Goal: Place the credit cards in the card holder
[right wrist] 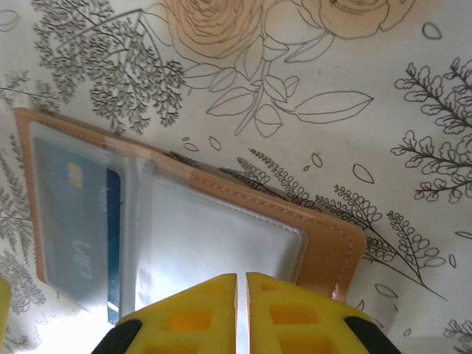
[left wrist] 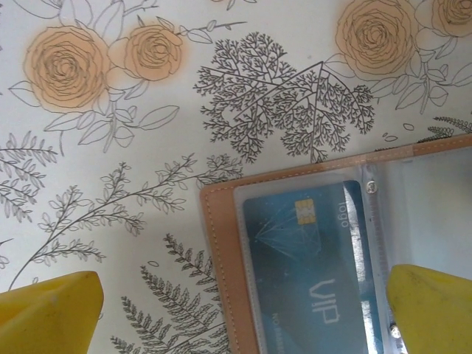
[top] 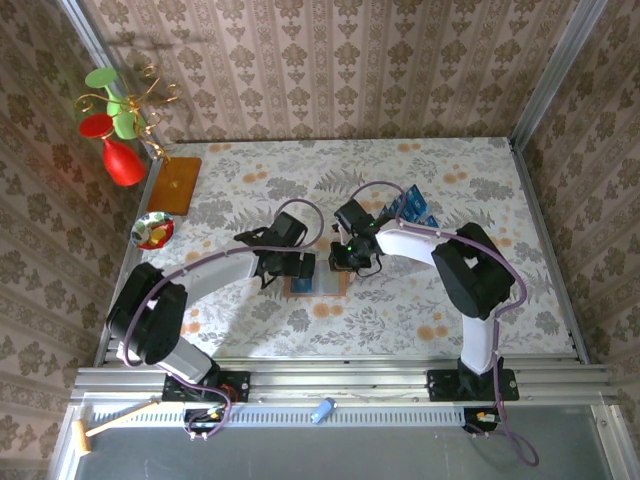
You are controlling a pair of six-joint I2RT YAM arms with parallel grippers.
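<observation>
Mid-loading: card holder (left wrist: 217, 258) open just below wide-open left end effector (left wrist: 243, 317), one credit card (left wrist: 310, 273) sleeved; right end effector (right wrist: 241, 310) shut over its empty sleeve (right wrist: 214, 243); next likely calls for fetching another card.

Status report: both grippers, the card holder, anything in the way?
Left gripper open over card holder. Right gripper almost shut at its empty sleeve; grip unclear. One credit card sleeved. Nothing blocking.

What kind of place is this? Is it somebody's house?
Probably a robot practice booth, not a house: the left arm and right arm are bolted to a metal rail, and wallpapered walls box in one table with a flowery cloth.
</observation>
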